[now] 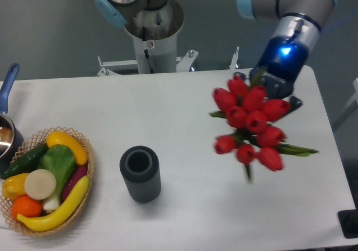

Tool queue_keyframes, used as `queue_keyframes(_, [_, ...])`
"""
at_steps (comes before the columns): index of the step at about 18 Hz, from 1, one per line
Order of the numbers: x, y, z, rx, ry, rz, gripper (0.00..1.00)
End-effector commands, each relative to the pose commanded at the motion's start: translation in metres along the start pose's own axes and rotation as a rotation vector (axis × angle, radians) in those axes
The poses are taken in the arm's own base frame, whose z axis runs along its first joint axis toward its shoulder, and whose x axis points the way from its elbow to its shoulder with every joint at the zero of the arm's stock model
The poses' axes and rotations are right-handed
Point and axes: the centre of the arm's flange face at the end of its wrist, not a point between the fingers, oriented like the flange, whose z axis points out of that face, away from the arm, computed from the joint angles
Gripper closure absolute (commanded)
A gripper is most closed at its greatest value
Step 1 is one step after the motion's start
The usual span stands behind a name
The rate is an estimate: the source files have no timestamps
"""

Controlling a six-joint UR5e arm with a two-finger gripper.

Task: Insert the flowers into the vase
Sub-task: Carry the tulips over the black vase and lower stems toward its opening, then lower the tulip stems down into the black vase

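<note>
The flowers are held up off the table at approx. 3 o'clock of centre, red buds facing the camera, a few green leaves sticking out at 3 and 9 o'clock of the bunch. The bunch looks slightly blurred. The gripper is seen at 1 o'clock of the bunch, just behind the top buds, w/ a blue light lit on the wrist above it. The fingers are mostly covered by buds and leaves, so the jaw gap can't be read directly; the bunch is carried clear of the table right at the fingers, so a clamp on the stems is taken as given.

The vase is stood upright on the table at approx. 7 o'clock of centre, round mouth open to the camera, ribbed wall visible on its near side. It is well apart from the flowers, which are at its 2 o'clock.

A wicker basket w/ vegetables is placed at 9 o'clock of the vase, near the table's left edge. A pot w/ a blue handle is cut off by the frame edge at 11 o'clock of the basket. The arm's base column is mounted beyond the table's far edge, at 12 o'clock.
</note>
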Motion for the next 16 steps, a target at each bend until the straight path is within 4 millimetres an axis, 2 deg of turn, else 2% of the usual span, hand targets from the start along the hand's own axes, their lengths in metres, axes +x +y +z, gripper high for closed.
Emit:
queue_keyframes(2, [0.016,0.010,0.020,0.076,0.073,0.039,0.83])
queue_keyframes(6, [0.032,0.024,0.045,0.115,0.133,0.051,0.83])
queue_keyframes(9, [0.043,0.020,0.060,0.144,0.173,0.064,0.83])
queue_keyframes(11, [0.051,0.025,0.077,0.145,0.203,0.072,0.84])
queue_keyframes(16, [0.054,0.033,0.090,0.169,0.232,0.081,0.84])
